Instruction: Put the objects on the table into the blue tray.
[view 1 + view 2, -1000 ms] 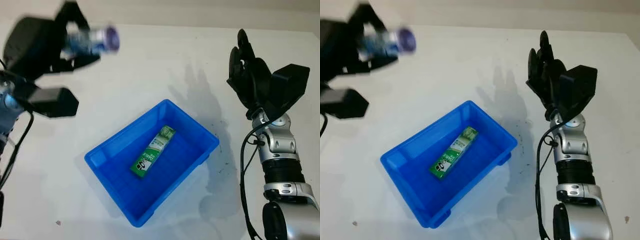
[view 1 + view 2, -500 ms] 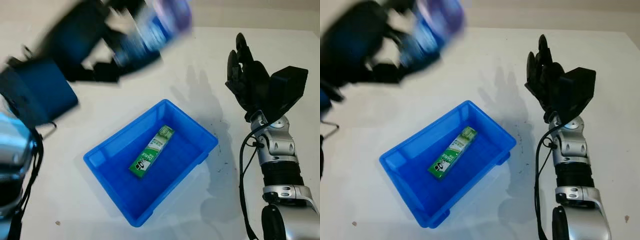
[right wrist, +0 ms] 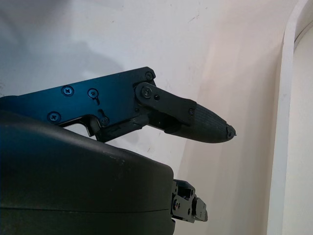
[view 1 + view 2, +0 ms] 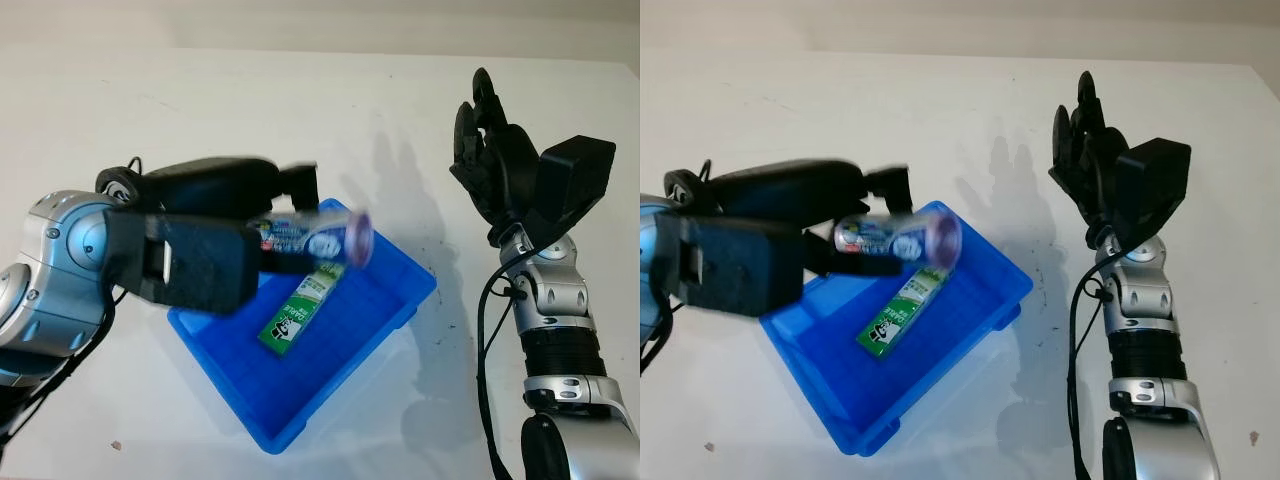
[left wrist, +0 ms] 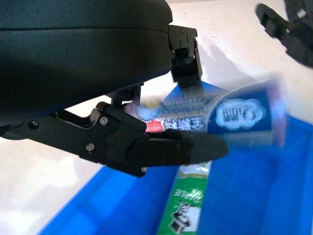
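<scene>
Bottle (image 4: 310,236): your left hand (image 4: 215,250) has it pinched between its fingers (image 5: 171,149), lying roughly level with the purple cap (image 4: 358,238) pointing toward the right arm. It hangs in the air over the far part of the blue tray (image 4: 400,305), above the walls and not touching them. Judging from that, you are at the carrying stage with the release not yet made. Holding it sideways makes sense: laid down, it should settle flat on the tray floor rather than topple or roll out.

A green carton (image 4: 303,303) lies flat on the tray floor, running diagonally along its length, directly under and a little nearer you than the bottle. If you let go where you are, the bottle is likely to land on or against the carton; that is harmless, but a lower release would keep it from bouncing toward the rim.

Your right hand (image 4: 490,150) is raised over the white surface (image 4: 300,110), well apart from the tray on its right side, holding nothing, open. It looks parked there to stay out of the left arm's path.

No other loose object is visible on the surface around the tray, so I judge this bottle to be the last item.
</scene>
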Controlling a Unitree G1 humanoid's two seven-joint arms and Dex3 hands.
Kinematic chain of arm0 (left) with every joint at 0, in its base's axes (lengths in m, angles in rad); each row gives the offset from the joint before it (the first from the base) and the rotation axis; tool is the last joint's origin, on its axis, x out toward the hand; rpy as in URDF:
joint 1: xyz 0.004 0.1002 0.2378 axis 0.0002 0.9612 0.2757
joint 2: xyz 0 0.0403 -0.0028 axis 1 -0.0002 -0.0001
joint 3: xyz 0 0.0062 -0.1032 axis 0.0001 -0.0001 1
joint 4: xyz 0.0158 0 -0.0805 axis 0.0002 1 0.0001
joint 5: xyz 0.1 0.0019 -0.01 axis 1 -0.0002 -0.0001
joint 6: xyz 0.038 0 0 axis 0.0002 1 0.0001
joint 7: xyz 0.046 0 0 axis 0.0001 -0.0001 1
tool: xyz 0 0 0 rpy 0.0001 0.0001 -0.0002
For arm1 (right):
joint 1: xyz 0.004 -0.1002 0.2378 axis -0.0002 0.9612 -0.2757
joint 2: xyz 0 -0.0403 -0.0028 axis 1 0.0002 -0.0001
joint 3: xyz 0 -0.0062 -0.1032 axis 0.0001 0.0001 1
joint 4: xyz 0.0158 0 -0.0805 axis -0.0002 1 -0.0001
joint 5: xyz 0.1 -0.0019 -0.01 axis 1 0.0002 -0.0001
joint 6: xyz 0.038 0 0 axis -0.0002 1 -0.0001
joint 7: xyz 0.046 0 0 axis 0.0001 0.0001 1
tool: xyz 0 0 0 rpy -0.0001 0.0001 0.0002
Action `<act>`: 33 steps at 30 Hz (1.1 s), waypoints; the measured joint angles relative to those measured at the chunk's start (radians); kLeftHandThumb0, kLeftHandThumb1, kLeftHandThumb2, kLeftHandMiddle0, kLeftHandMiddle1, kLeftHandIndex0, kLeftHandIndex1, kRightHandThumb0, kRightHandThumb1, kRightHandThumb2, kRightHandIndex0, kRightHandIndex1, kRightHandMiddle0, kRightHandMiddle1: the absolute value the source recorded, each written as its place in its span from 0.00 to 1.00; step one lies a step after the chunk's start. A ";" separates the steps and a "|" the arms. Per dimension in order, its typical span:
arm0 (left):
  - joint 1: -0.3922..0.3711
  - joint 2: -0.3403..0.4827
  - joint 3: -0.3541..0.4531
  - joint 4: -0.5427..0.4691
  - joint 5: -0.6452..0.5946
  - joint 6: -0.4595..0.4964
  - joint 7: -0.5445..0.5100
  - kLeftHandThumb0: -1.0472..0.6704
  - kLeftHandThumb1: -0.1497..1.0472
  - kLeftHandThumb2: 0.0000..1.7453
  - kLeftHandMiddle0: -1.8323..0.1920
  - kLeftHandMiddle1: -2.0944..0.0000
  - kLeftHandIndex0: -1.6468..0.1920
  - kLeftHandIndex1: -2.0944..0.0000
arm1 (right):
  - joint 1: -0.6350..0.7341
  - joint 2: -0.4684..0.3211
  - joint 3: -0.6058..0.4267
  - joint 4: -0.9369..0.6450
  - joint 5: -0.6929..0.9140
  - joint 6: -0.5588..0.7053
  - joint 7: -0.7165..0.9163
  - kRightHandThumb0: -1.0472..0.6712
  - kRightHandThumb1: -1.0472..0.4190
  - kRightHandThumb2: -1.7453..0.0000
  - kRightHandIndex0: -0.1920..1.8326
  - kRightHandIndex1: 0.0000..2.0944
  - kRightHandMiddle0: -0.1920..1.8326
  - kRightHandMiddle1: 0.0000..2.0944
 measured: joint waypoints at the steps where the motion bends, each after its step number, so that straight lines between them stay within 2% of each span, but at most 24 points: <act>1: 0.000 -0.002 0.001 0.006 0.006 -0.010 -0.007 0.34 1.00 0.26 0.93 0.98 0.99 0.89 | 0.001 0.000 0.000 0.000 0.000 0.000 0.000 0.24 0.00 0.58 0.00 0.00 0.00 0.00; 4: 0.000 -0.013 0.009 0.021 0.005 -0.018 -0.028 0.42 0.98 0.32 0.98 0.99 1.00 0.93 | 0.006 0.000 0.000 0.000 0.000 0.000 0.000 0.24 0.00 0.59 0.00 0.00 0.00 0.00; 6: -0.003 -0.033 0.028 0.021 -0.017 0.031 -0.047 0.45 0.83 0.51 1.00 1.00 0.98 0.96 | 0.007 0.000 0.000 0.000 0.000 0.000 -0.001 0.24 0.00 0.59 0.00 0.00 0.00 0.00; 7: -0.004 -0.053 0.048 0.019 -0.042 0.076 -0.054 0.45 0.72 0.65 1.00 0.99 0.97 0.96 | 0.007 0.001 0.000 -0.001 0.000 0.001 -0.001 0.24 0.00 0.58 0.00 0.00 0.00 0.00; 9: -0.004 -0.094 0.092 0.013 -0.105 0.156 -0.054 0.46 0.64 0.74 0.99 0.98 0.96 0.96 | 0.007 0.001 0.000 -0.002 0.001 0.003 -0.001 0.24 0.00 0.58 0.00 0.00 0.00 0.00; 11: -0.004 -0.122 0.124 0.008 -0.155 0.199 -0.046 0.46 0.61 0.77 0.97 0.97 0.94 0.96 | 0.007 0.003 0.000 -0.002 0.002 0.005 -0.001 0.24 0.00 0.58 0.00 0.00 0.00 0.00; 12: -0.001 -0.141 0.148 0.008 -0.185 0.210 -0.031 0.46 0.62 0.75 0.92 0.95 0.93 0.95 | 0.007 0.006 0.000 -0.003 0.003 0.005 -0.001 0.25 0.00 0.58 0.00 0.00 0.00 0.00; 13: 0.001 -0.168 0.188 0.008 -0.219 0.220 -0.007 0.44 0.67 0.68 0.88 0.95 0.90 0.95 | 0.007 0.007 0.000 -0.003 0.003 0.005 -0.001 0.25 0.00 0.58 0.00 0.00 0.00 0.00; 16: 0.000 -0.225 0.304 0.017 -0.310 0.243 0.064 0.39 0.73 0.60 0.85 0.96 0.86 0.94 | 0.007 0.010 0.001 -0.003 0.003 0.005 -0.002 0.25 0.00 0.58 0.00 0.00 0.00 0.00; 18: 0.000 -0.285 0.380 0.051 -0.367 0.253 0.140 0.34 0.91 0.39 0.85 0.97 0.86 0.94 | 0.007 0.014 0.001 -0.003 0.005 0.005 -0.001 0.24 0.00 0.58 0.00 0.00 0.00 0.00; 19: -0.003 -0.306 0.411 0.072 -0.380 0.256 0.185 0.32 0.96 0.32 0.85 0.97 0.86 0.94 | 0.007 0.016 0.002 -0.004 0.007 0.007 0.000 0.24 0.00 0.58 0.00 0.00 0.00 0.00; 20: -0.005 -0.320 0.438 0.095 -0.387 0.251 0.227 0.31 0.98 0.30 0.85 0.97 0.86 0.94 | 0.007 0.017 0.002 -0.004 0.010 0.007 0.002 0.24 0.00 0.58 0.00 0.00 0.00 0.00; 21: -0.006 -0.338 0.464 0.119 -0.390 0.237 0.275 0.30 0.99 0.29 0.85 0.97 0.86 0.94 | 0.007 0.018 0.002 -0.004 0.012 0.007 0.007 0.24 0.00 0.58 0.00 0.00 0.00 0.00; 22: -0.007 -0.352 0.489 0.156 -0.395 0.205 0.313 0.27 1.00 0.31 0.86 0.98 0.87 0.95 | 0.007 0.018 0.002 -0.004 0.014 0.007 0.009 0.24 0.00 0.58 0.00 0.00 0.00 0.00; 26: -0.027 -0.378 0.573 0.393 -0.431 0.056 0.410 0.19 1.00 0.33 0.92 0.99 0.92 0.97 | 0.003 0.028 0.005 -0.003 0.015 0.005 0.008 0.23 0.00 0.59 0.00 0.00 0.00 0.00; 30: -0.029 -0.399 0.614 0.587 -0.446 -0.039 0.508 0.19 1.00 0.36 0.96 0.99 0.96 0.99 | -0.004 0.032 0.005 -0.002 0.015 -0.005 0.010 0.23 0.00 0.59 0.00 0.00 0.00 0.00; 33: -0.029 -0.403 0.621 0.689 -0.449 -0.107 0.545 0.19 1.00 0.38 0.98 0.99 0.97 0.99 | -0.010 0.038 0.005 -0.001 0.015 -0.006 0.009 0.23 0.00 0.59 0.00 0.00 0.00 0.00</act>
